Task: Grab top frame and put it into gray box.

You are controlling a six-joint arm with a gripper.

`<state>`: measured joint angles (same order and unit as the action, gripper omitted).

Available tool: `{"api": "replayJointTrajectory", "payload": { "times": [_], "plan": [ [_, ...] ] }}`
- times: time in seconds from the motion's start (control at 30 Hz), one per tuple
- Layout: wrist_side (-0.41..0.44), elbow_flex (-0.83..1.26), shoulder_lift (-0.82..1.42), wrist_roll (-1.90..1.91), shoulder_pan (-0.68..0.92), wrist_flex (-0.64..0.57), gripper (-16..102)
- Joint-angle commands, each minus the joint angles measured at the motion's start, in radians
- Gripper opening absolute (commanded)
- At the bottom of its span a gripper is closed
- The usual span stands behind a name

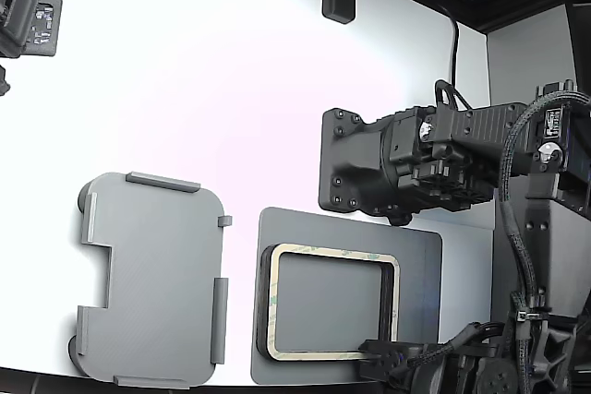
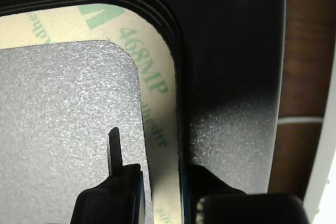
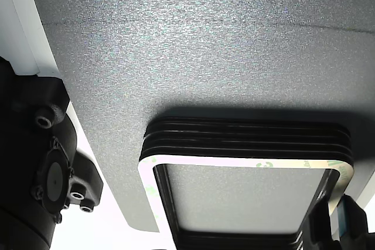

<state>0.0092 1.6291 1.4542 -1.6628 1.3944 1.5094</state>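
The top frame (image 1: 332, 251) is a cream ring with green print, lying flat on a black stack on a dark gray mat at the lower middle of the exterior view. My gripper (image 1: 379, 350) is down at the ring's corner nearest the exterior view's lower right. In the wrist view one side of the frame (image 2: 157, 114) runs between the two fingers (image 2: 126, 184). One finger is inside the ring and one outside, and a thin gap shows beside the strip, so the gripper (image 2: 163, 195) is open. The gray box (image 1: 152, 283) lies at the exterior view's left, with nothing in it.
The dark gray mat (image 1: 416, 274) lies under the ribbed black stack (image 3: 246, 136). The base of my black arm (image 1: 406, 163) stands on the table just behind the mat. Black mounts line the far table edge. A narrow white strip separates box and mat.
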Motion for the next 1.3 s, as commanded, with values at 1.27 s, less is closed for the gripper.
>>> {"api": "replayJointTrajectory", "payload": {
  "times": [1.27],
  "plan": [
    [0.071,-0.241,0.112,0.402,-0.061,0.048,-10]
  ]
}}
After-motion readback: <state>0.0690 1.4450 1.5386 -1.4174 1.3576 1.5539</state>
